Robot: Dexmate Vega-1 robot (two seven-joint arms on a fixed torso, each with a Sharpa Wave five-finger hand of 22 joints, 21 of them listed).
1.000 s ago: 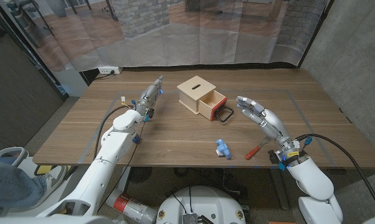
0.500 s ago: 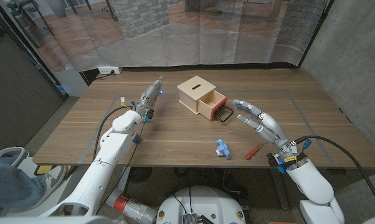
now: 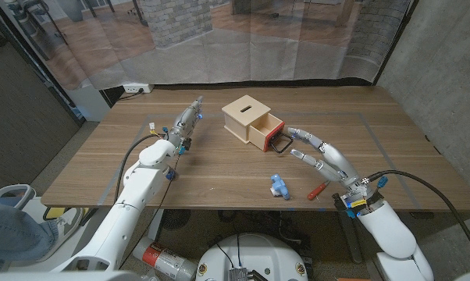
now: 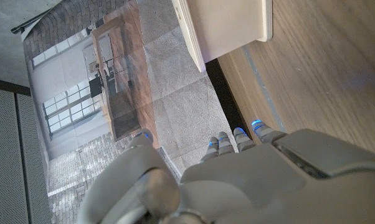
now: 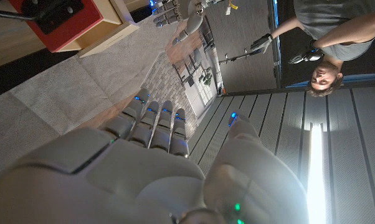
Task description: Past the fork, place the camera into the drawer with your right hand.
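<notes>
Left hand [image 3: 190, 117]: stretched out over the far left part of the bench [image 3: 219, 168], fingers straight and close together, nothing in it; in the left wrist view its fingertips [image 4: 243, 138] reach toward the far bench edge, with the pale box wall beyond them.
Bench: brown wood with a straight lengthwise grain; thin pale lines mark out a rectangle on its top.
Box [image 3: 244, 114]: light plywood cube with a dark slot in its top, standing past the middle of the bench, turned so that one corner faces the robot.
Drawer [image 3: 268, 130]: pulled out of the box toward the robot's right, red-fronted, with a black wire loop handle [image 3: 282, 144] fixed to its front and sticking out from it; in the right wrist view the red front [image 5: 63, 25] carries a black fitting.
Camera [image 3: 279, 186]: small blue and white toy on the near part of the bench, well short of the drawer; too small to tell which way its long axis runs or where it faces.
Fork [image 3: 318, 190]: red-handled, lying slantwise just right of the camera, near the front edge, its near end lower left and its far end upper right.
Right hand [image 3: 319, 153]: held above the bench between the fork and the drawer handle, fingers spread apart and reaching toward the drawer, grasping nothing.
Person [image 5: 318, 37]: seen in the right wrist view beyond the bench, arms raised.
</notes>
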